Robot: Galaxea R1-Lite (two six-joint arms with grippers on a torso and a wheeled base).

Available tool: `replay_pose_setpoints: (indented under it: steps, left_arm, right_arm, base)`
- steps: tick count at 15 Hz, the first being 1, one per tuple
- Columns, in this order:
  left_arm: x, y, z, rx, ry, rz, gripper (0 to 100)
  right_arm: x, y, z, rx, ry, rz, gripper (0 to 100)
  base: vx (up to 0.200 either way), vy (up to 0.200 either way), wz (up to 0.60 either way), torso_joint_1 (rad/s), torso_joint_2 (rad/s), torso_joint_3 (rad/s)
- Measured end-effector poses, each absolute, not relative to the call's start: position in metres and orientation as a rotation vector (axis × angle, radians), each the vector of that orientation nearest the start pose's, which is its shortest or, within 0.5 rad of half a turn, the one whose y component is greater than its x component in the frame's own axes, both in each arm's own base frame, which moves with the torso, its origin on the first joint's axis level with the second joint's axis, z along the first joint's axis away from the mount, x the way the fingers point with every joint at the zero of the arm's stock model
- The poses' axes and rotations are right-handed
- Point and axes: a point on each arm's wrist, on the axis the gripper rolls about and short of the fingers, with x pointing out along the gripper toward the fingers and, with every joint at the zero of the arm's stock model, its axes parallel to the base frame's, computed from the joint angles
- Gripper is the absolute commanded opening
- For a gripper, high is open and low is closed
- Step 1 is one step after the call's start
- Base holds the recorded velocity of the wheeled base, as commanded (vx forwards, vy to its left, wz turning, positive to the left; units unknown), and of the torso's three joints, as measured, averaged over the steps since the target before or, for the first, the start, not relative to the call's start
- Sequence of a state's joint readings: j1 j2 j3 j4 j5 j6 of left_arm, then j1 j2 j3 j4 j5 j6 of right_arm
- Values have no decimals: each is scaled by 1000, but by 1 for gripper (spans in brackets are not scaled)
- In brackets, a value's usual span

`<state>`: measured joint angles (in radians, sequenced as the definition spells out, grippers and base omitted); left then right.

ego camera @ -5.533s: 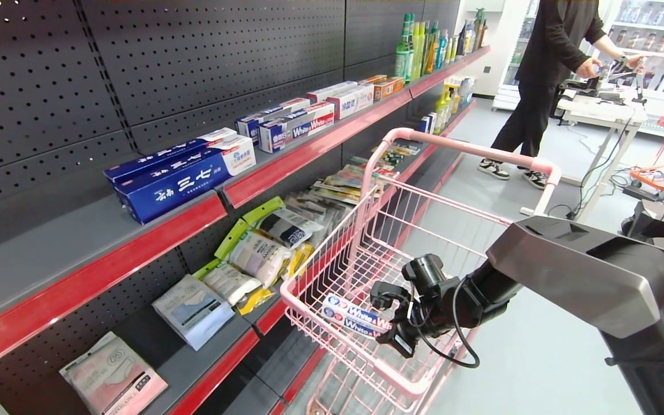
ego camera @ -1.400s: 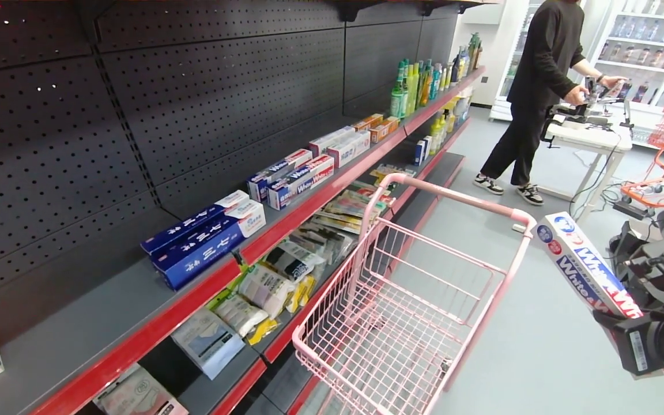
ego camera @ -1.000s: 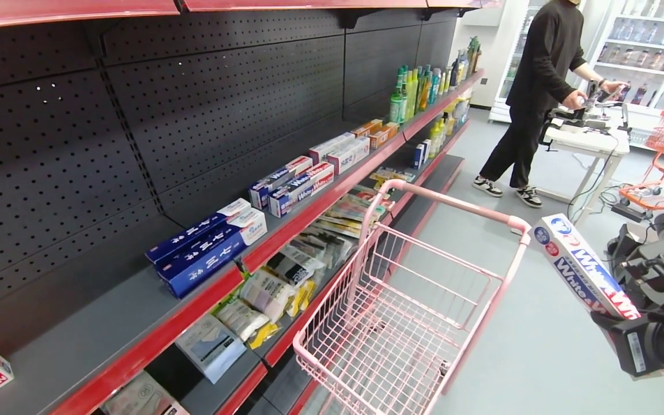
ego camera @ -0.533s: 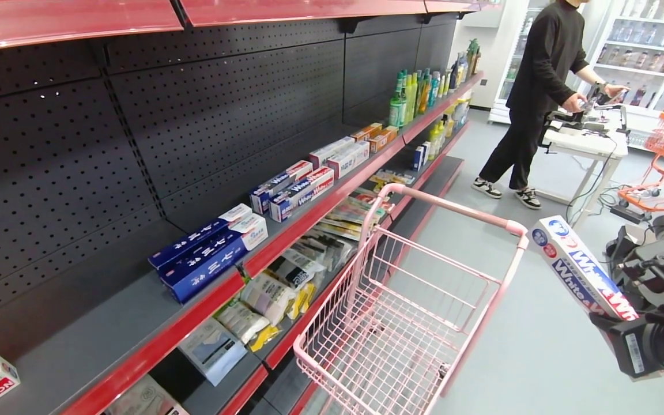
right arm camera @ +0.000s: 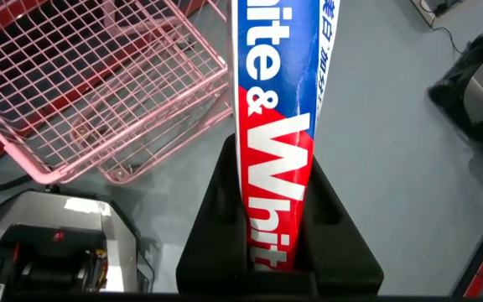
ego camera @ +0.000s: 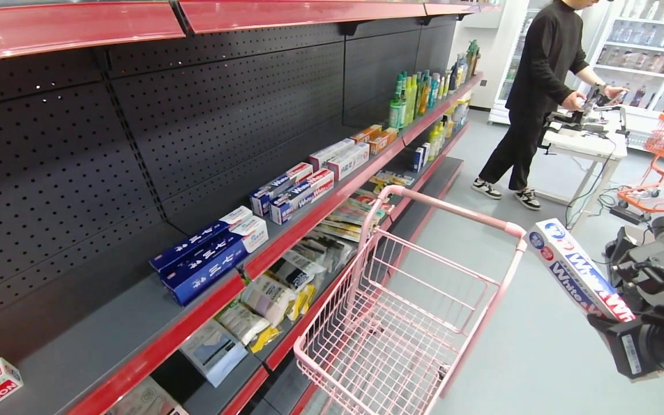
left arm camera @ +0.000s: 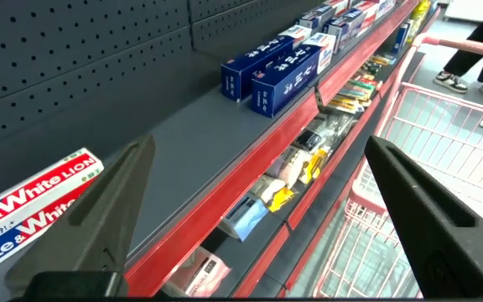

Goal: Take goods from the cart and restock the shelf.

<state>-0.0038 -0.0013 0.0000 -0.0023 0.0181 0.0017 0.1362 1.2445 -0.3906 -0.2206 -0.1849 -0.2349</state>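
Grey, red-lipped shelf (ego camera: 107, 340) runs along the robot's left, with the pink cart (ego camera: 453, 207) just beside it. The right jaws pinch the toothpaste box (ego camera: 574, 268) by its lower end, its long axis slanting up toward the shelf. The matching boxes (ego camera: 300, 193) lie ahead and left, so the carry must cross the cart. The left jaws stand spread, holding nothing, facing the shelf's near end.

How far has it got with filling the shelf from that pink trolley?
Done: the long white, red and blue toothpaste box is out of the pink wire cart, whose visible basket holds nothing else. In hand: the right pincer grips that box, off to the cart's side. Left: setting it on the grey, red-edged shelf, probably by the matching boxes.
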Motion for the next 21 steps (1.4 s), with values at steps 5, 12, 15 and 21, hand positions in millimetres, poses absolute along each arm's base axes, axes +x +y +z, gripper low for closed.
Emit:
replay_pose_setpoints:
  steps: [5,12,15,21]
  left_arm:
    - [-23,0,76,3,-4,14,100]
    - [-23,0,76,2,-4,14,100]
    - [-23,0,76,2,-4,15,100]
    - [-23,0,76,3,-4,15,100]
  right_arm:
    - [157,17,141,-330,635,27,0]
    - [157,18,140,-331,640,32,0]
    - [157,18,140,-332,638,33,0]
    - [156,18,144,-346,618,39,0]
  base:
    - [0,0,600,6,0,2]
    - [0,0,600,4,2,6]
    - [0,0,600,1,1,2]
    - [0,0,600,2,0,1]
